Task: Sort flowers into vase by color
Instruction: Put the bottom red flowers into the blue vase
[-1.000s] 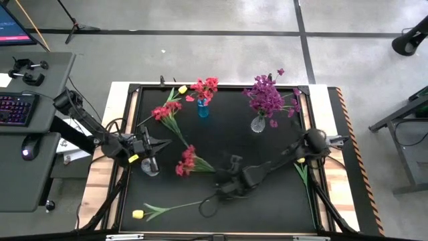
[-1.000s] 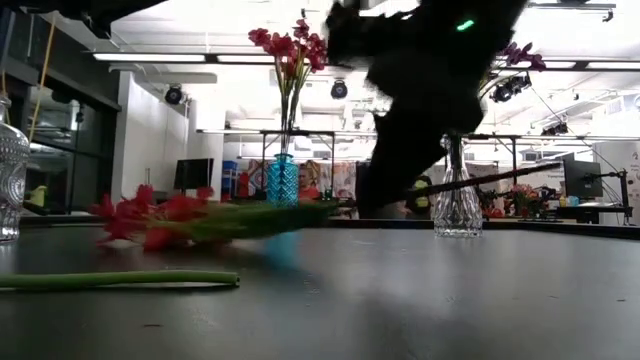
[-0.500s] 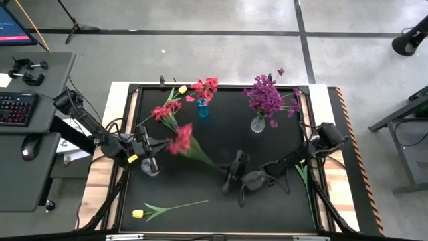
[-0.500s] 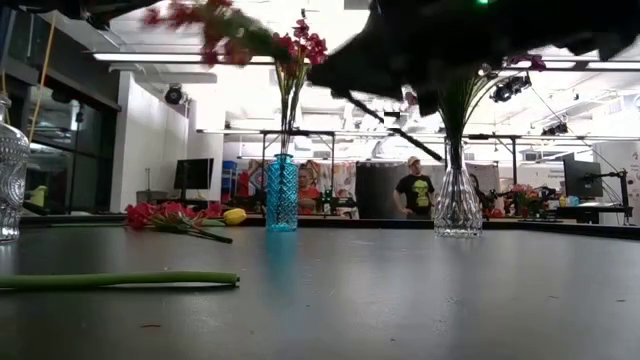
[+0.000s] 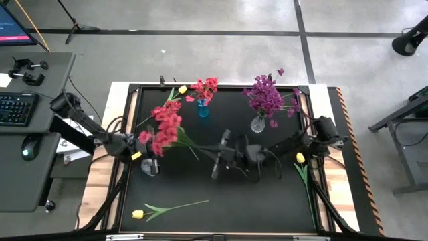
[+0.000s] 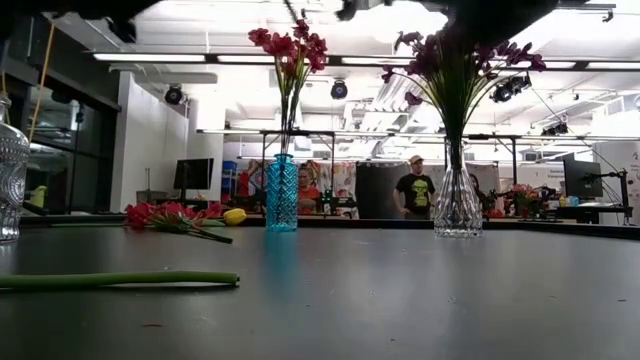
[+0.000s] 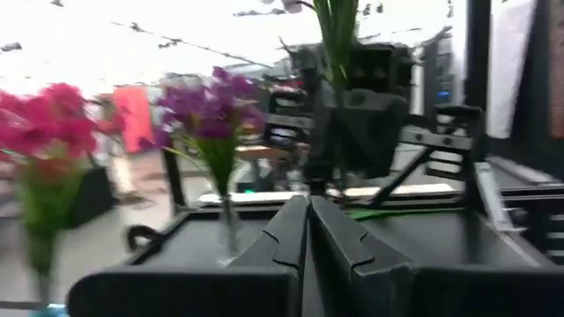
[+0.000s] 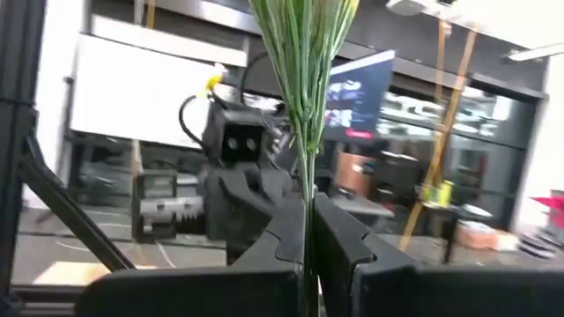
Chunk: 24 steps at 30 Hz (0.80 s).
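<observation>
From above, my right gripper [image 5: 217, 163] sits over the middle of the table [image 5: 267, 201], clamped on the stem end of a red flower bunch [image 5: 160, 132] whose blooms hang out toward my left gripper [image 5: 148, 146], which waits at the left edge above a clear empty vase [image 5: 150, 167]. The blue vase [image 5: 202, 110] at the back already holds red blooms; the clear vase [image 5: 258, 123] holds the purple flowers [image 5: 266, 95]. A second red bunch [image 5: 167, 107] lies on the table, one yellow flower [image 5: 138, 214] lies near the front edge, and another yellow bud [image 5: 300, 158] lies by the right edge. To do this step well, I judge I should tip the stem down and bring its end over the empty vase mouth.

At table height, neither gripper shows clearly; a green stem [image 6: 120, 280] lies in front, and the blue vase [image 6: 282, 193] and purple vase [image 6: 458, 205] stand behind.

My left wrist shows its fingers [image 7: 286, 242] pressed together, holding nothing.

My right wrist shows its fingers [image 8: 286, 233] pinched on the green stem [image 8: 304, 79], which rises straight up.

I can read no writing anywhere.
</observation>
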Tool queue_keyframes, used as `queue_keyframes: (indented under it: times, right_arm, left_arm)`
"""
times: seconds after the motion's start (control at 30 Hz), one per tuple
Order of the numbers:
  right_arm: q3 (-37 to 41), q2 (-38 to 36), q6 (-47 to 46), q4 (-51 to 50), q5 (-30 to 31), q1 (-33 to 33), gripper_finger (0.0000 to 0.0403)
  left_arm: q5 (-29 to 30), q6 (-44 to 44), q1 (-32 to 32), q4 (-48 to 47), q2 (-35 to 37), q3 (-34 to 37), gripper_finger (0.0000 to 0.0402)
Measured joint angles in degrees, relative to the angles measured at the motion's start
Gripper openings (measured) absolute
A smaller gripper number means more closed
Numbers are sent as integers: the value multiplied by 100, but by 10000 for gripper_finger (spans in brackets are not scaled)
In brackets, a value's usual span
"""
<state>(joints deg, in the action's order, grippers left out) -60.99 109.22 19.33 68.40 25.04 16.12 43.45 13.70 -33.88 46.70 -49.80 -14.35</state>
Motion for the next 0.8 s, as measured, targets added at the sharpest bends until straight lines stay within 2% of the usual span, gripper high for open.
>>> queue_keyframes:
  times: [0.07, 0.17, 0.53, 0.67, 0.8]
  right_arm:
    - [-161, 133, -129, -6, -387, -162, 0]
    - [-337, 286, -215, -37, -618, -285, 0]
    - [-383, 331, -128, 63, -625, -344, 0]
    - [-383, 331, -245, 62, -730, -470, 0]
    - [-383, 331, -599, 52, -1178, -644, 0]
  left_arm:
    - [-418, -354, 296, -6, -157, 0, 20]
    - [-740, -583, 584, 287, -356, 0, 46]
    - [-1058, 233, 764, 1817, -479, 0, 176]
    - [-1289, -37, 966, 1884, -481, 0, 205]
    - [-1689, -404, 1198, 1924, -552, -13, 219]
